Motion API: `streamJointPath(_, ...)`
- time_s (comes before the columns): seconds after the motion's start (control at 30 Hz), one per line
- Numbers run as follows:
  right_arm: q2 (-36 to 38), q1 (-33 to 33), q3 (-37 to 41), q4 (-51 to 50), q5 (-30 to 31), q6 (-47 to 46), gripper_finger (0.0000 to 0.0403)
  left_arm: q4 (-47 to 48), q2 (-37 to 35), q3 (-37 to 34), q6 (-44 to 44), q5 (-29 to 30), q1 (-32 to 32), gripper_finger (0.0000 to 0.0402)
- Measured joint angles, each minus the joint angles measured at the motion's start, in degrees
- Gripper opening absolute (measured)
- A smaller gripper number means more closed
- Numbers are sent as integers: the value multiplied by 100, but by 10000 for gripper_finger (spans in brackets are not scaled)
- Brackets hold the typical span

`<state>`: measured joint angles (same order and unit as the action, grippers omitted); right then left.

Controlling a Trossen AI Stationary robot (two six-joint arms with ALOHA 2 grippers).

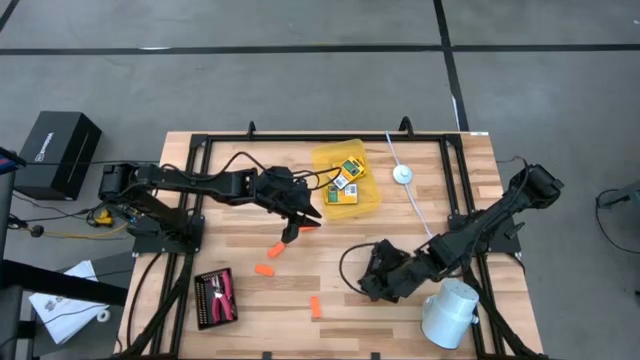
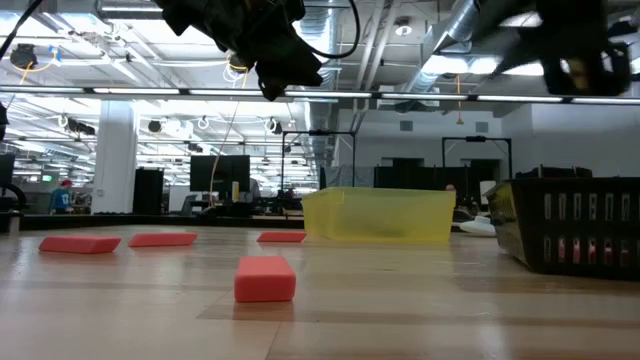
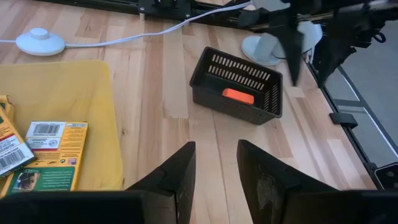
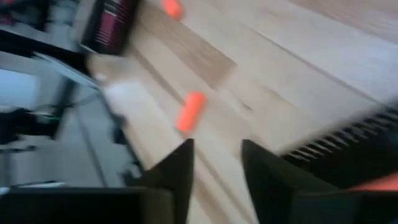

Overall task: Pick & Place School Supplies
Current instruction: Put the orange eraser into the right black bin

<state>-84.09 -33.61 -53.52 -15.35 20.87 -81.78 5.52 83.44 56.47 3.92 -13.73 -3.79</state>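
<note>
Several orange sticks lie flat on the wood: one (image 1: 308, 222) just below my left gripper (image 1: 300, 225), others (image 1: 275, 250) (image 1: 264, 269) (image 1: 314, 308) toward the near edge. Yellow-and-green card boxes (image 3: 55, 146) lie in the translucent yellow tray (image 1: 372, 200). The red-handled tool (image 1: 226, 293) lies in a black tray (image 1: 205, 312) at the near left. A second black ribbed tray (image 3: 236, 93) holds one orange stick (image 3: 239, 96). My left gripper (image 3: 216, 146) hangs open above the table beside the yellow tray. My right gripper (image 1: 385, 272) (image 4: 216, 144), open, hovers by the second black tray.
A white round switch (image 1: 402, 174) with its cable lies right of the yellow tray. A white cup-shaped thing (image 1: 450, 312) stands at the near right corner. A black frame (image 1: 200, 140) runs around the table top. Orange sticks lie on the wood between the two black trays.
</note>
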Motion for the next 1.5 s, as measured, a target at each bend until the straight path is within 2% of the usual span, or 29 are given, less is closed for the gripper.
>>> streamJointPath(0.1, 0, 153, 0, 668, 59, 474, 38, 1, 0, 0, 163, 0, 62, 114)
streamJointPath(0.17, 0, 263, 0, 1042, 63, 853, 12, 1, 0, 0, 292, 2, 139, 114)
streamJointPath(0.37, 0, 536, 0, 1674, -3, 1415, 3, -39, -9, -119, 552, 58, 607, 110)
streamJointPath(0.53, 0, 619, 0, 1781, -6, 1489, 1, 9, -9, -816, 1058, 571, 865, 101)
streamJointPath(0.7, 0, 613, 0, 1823, -6, 1489, 0, -29, -6, -1350, 1179, 1082, 813, 99)
streamJointPath(0.83, 0, 615, 0, 1898, -6, 1486, 0, -60, -6, -1559, 1179, 1100, 706, 85)
streamJointPath(1.07, 0, 608, 0, 1919, -6, 1478, 0, -51, -4, -1933, 1191, 820, 727, 7)
streamJointPath(1.5, 0, 587, -2, 1924, -5, 1489, 0, 24, -161, -2573, 1735, 786, 758, 1)
